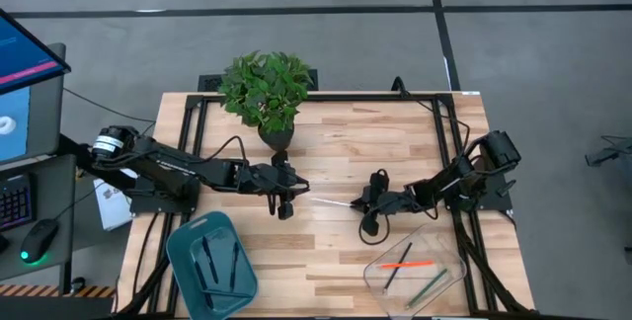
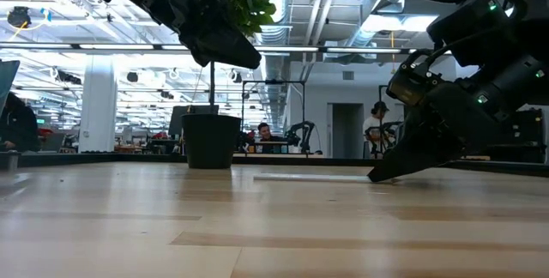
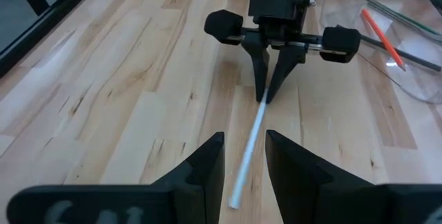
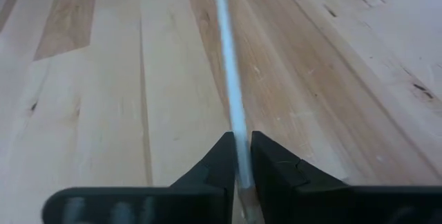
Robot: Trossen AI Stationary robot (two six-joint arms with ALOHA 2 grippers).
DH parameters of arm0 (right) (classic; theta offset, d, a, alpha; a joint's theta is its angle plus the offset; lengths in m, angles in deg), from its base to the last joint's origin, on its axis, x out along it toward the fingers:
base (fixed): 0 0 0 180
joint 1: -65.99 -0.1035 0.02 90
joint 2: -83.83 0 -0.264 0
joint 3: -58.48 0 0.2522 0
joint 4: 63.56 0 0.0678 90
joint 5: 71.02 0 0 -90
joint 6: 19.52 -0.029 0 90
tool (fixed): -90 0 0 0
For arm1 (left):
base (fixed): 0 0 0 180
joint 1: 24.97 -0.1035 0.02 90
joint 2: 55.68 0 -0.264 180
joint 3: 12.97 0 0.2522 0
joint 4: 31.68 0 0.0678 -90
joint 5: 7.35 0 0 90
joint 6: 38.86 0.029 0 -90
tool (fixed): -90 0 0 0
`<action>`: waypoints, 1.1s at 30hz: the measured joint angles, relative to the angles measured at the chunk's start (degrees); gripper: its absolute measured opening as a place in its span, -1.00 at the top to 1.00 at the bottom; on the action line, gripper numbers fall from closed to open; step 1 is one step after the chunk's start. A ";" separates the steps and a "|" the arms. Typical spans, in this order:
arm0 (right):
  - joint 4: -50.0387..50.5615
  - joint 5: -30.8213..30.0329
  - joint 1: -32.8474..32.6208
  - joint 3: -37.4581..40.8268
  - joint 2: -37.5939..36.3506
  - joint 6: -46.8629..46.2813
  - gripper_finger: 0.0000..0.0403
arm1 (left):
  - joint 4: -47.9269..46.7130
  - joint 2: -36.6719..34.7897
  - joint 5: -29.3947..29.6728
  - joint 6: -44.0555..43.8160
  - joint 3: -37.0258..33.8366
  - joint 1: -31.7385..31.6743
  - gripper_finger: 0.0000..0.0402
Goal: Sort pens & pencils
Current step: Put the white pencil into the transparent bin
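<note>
Near the middle of the tabletop (image 1: 326, 251) lies a white pen (image 1: 334, 201), flat on the wood, running from roughly nine o'clock to three o'clock between the two arms. The right pincer (image 1: 369, 201) has its tips down at the pen's three o'clock end; its own wrist view shows the pen (image 4: 231, 79) running between the two dark fingers (image 4: 215, 162), which press in on either side and appear to pinch it, though the pen lies on the wood, not yet lifted. The left pincer (image 1: 285, 204) hangs well above the pen's nine o'clock end with its fingers (image 3: 207, 165) apart and nothing between them but air; in its wrist view the pen (image 3: 250, 148) passes under the gap without touching.

The step in hand looks like the pick-up of this last loose pen. Other pens already lie sorted: dark ones in the teal tray (image 1: 178, 251) at seven o'clock, and an orange one (image 1: 408, 264) with a couple more in the clear tub (image 1: 449, 246) at five o'clock. A potted plant (image 1: 267, 88) stands at twelve o'clock, out of the way.

Next, I judge, the right pincer must firm its grip, lift straight up so the long end does not drag, then carry the pen to one of the containers. Held at its very end, the pen may droop or swivel.
</note>
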 joint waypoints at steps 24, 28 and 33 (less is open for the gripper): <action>-0.32 0.17 -0.02 0.00 0.02 -1.07 0.79 | -0.72 0.00 0.02 -0.04 0.00 -0.02 0.51; -0.33 0.13 -0.02 0.00 0.02 -1.03 0.79 | -0.72 0.00 0.07 0.00 0.00 0.00 0.51; -0.33 0.15 -0.02 0.00 0.02 -0.17 0.79 | -0.72 0.00 0.07 0.00 0.00 -0.01 0.51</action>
